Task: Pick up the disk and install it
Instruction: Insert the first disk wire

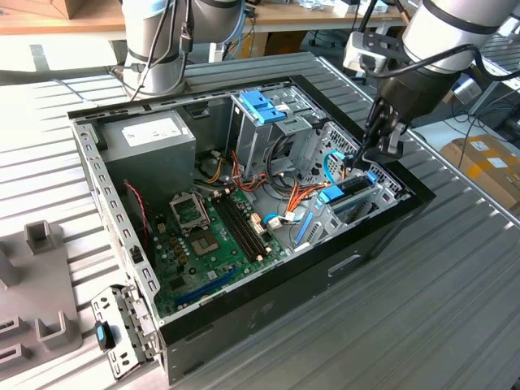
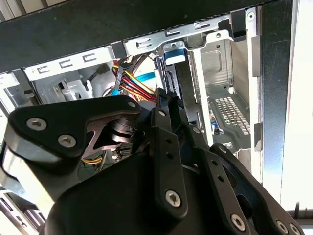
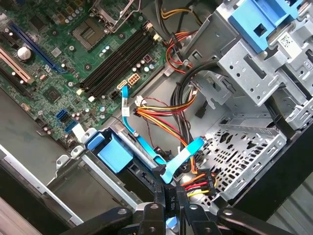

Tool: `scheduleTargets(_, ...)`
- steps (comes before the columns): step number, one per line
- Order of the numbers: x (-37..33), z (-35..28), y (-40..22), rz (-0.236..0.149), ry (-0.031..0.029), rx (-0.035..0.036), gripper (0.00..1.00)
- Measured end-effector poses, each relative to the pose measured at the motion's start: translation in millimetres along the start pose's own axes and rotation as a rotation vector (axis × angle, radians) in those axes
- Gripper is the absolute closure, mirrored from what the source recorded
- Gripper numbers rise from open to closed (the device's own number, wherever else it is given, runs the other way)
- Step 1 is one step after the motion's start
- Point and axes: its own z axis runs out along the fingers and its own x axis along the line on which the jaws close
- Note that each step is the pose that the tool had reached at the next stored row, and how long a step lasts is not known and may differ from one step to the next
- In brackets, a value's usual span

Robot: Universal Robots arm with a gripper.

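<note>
Robotics lab or workshop bench for computer assembly

An open black desktop computer case lies on a ribbed grey metal worktable; grey robot arm bases stand behind, beside a wooden bench and brown cardboard boxes.

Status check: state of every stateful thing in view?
Computer case: open, side panel off.
Disk: sitting in the drive bay at the case's edge.
End effector: shut, tips down at the disk.
RAM slots: empty.
</note>
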Motion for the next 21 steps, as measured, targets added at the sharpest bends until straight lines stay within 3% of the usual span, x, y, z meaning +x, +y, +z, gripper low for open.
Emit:
scheduleTargets(3,0.1,0.1,0.1,-0.034,-0.0004,-0.0028,0.8)
scheduleTargets(8,0.2,0.5,0.1,-0.136,-0.0013,-0.0109,0.8)
scheduleTargets(10,0.2,1.0,0.1,-0.213,-0.002,-0.017,0.8)
scheduleTargets(15,0.2,1.6,0.1,-0.319,-0.0028,-0.0254,0.8)
scheduleTargets(18,0.3,2.4,0.1,-0.422,-0.0035,-0.0335,0.8)
scheduleTargets(21,0.4,3.3,0.1,-0.48,0.0004,-0.0354,0.8)
